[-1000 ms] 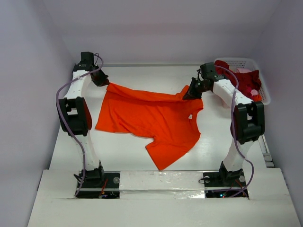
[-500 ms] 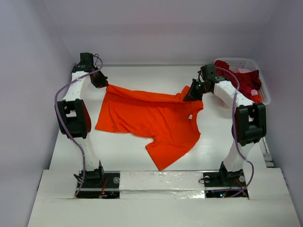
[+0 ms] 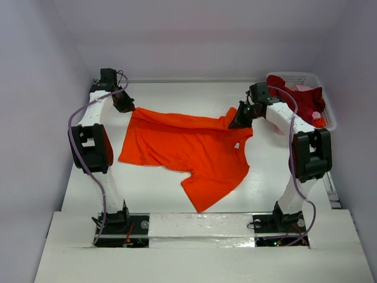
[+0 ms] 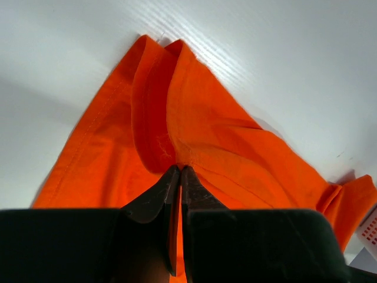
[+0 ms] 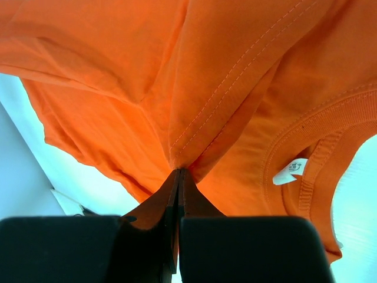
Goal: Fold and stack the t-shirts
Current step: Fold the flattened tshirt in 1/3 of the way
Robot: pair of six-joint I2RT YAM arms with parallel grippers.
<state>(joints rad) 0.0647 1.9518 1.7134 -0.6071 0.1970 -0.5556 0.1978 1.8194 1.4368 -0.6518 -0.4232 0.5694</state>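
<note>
Both arms have edged slightly toward the near side, the left gripper [image 3: 125,107] and right gripper [image 3: 237,121] each pinched tight on the far edge of the soft, stitched-hem orange t-shirt [image 3: 188,147], which lies wrinkled across the white table [image 3: 177,94], its small neck tag [image 5: 291,171] unreadable.

t-shirt [image 3: 188,147] — matt cloth, table [image 3: 153,188] — smooth

A t-shirt [image 3: 188,147] lies spread on the middle of the table [image 3: 188,97], between the two arms. The left gripper [image 3: 128,108] sits at its far left corner, and the right gripper [image 3: 234,122] at its far right edge. A basket [image 3: 293,75] in the table's far right corner, behind the right arm, holds other t-shirts [image 3: 306,101].
</note>
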